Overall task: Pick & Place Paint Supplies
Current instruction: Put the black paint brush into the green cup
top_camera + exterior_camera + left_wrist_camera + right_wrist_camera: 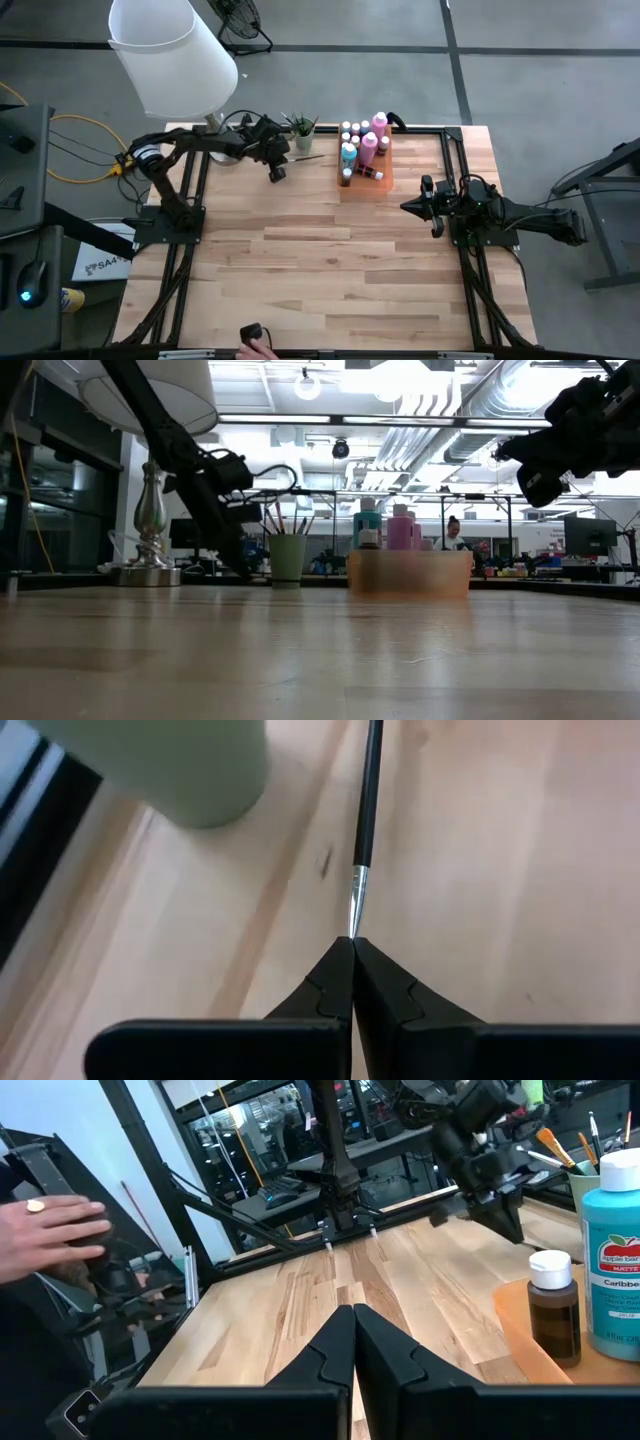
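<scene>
Left gripper [352,942]: fingers pressed together on brush tip, low over counter [330,260].
Paintbrush [366,810]: held just above counter beside green cup [175,765], ferrule at fingertips.
Grip check: pinch looks marginal; lift slowly, regrasp on handle if slipping.
Right gripper [352,1312]: fingers together, empty, waiting near tray [520,1330].

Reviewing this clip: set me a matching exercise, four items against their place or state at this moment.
Items:
1. thin black-handled paintbrush
2. pale green cup
3. small brown paint bottle with a white cap
4. right gripper

Places or states:
A. standing on the orange tray
B. holding upright brushes
C. held just above the wooden table, its tip in the shut left gripper
D. shut, empty, hanging above bare wood

Pairs: 1-C, 2-B, 3-A, 4-D
</scene>
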Robot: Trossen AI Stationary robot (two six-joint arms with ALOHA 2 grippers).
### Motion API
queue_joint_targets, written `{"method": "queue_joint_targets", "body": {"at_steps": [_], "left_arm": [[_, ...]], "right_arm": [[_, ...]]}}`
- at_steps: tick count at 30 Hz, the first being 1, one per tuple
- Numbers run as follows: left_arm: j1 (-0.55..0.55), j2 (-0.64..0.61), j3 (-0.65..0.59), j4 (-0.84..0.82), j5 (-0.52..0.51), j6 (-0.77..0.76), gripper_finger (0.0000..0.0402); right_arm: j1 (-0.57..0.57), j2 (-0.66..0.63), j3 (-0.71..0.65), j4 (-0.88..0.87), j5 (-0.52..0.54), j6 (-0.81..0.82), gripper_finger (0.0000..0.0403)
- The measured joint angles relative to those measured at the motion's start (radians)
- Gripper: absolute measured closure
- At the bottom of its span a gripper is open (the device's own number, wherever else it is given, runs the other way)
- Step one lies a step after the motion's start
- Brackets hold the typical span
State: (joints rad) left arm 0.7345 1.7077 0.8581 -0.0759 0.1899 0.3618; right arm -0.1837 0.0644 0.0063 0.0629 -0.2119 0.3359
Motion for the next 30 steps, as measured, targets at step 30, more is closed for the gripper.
{"method": "queue_joint_targets", "body": {"at_steps": [30], "left_arm": [[-0.307,-0.303,0.493,-0.734,-0.462,0.184,0.0401]], "right_arm": [[0.0,0.0,0.0,0.0,0.0,0.0,0.0401]]}}
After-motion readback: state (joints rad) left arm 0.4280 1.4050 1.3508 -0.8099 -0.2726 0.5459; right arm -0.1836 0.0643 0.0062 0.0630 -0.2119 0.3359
